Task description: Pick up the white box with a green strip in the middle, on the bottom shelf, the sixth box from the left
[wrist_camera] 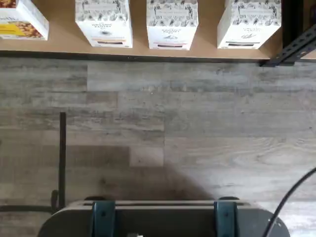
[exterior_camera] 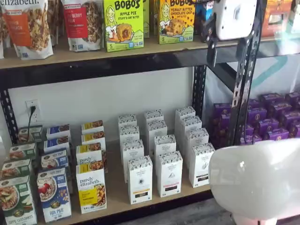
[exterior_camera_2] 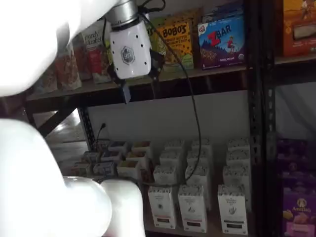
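The white box (exterior_camera: pixel 201 164) stands at the front of the rightmost row of tall white cartons on the bottom shelf (exterior_camera: pixel 117 199). It also shows in a shelf view as the front right white box (exterior_camera_2: pixel 232 210). In the wrist view the white box (wrist_camera: pixel 249 22) has a dark strip low on its front and stands near the board's edge (wrist_camera: pixel 64 34). My gripper (exterior_camera_2: pixel 139 89) hangs high up at the level of the top shelf, far above the cartons. It is open, its black fingers (exterior_camera_2: pixel 123 91) apart and holding nothing. One finger (exterior_camera: pixel 211 49) shows beside the rack post.
Two more rows of white cartons (exterior_camera: pixel 140 180) stand left of it, then purely elizabeth boxes (exterior_camera: pixel 91 192) and cereal boxes (exterior_camera: pixel 54 194). A black rack post (exterior_camera: pixel 243 93) rises right of the cartons, with purple boxes (exterior_camera: pixel 272 122) beyond. A blurred white arm (exterior_camera: pixel 258 183) fills the foreground.
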### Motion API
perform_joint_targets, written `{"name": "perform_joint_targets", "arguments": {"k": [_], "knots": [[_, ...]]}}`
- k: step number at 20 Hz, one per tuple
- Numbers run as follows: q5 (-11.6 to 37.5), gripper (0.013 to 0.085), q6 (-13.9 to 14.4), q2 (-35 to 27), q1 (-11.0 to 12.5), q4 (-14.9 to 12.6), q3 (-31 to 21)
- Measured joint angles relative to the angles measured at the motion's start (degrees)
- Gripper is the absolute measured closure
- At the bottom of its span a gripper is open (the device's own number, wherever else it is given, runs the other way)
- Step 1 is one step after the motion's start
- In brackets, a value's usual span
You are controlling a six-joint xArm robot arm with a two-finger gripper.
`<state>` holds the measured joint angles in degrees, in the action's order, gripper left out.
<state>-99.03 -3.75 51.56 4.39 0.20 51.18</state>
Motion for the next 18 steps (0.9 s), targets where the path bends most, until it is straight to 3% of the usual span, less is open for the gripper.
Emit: {"name": "perform_joint_targets", "arguments": {"k": [9, 15, 18], "knots": [[21.2, 0.0130, -1.3, -0.7, 1.8, -1.6, -16.5], [31.5, 0.0130, 0.2, -5.9, 1.9, -5.2, -22.1], [36.0, 0.0130, -1.3, -7.9, 3.3, -4.1, -23.9]]}}
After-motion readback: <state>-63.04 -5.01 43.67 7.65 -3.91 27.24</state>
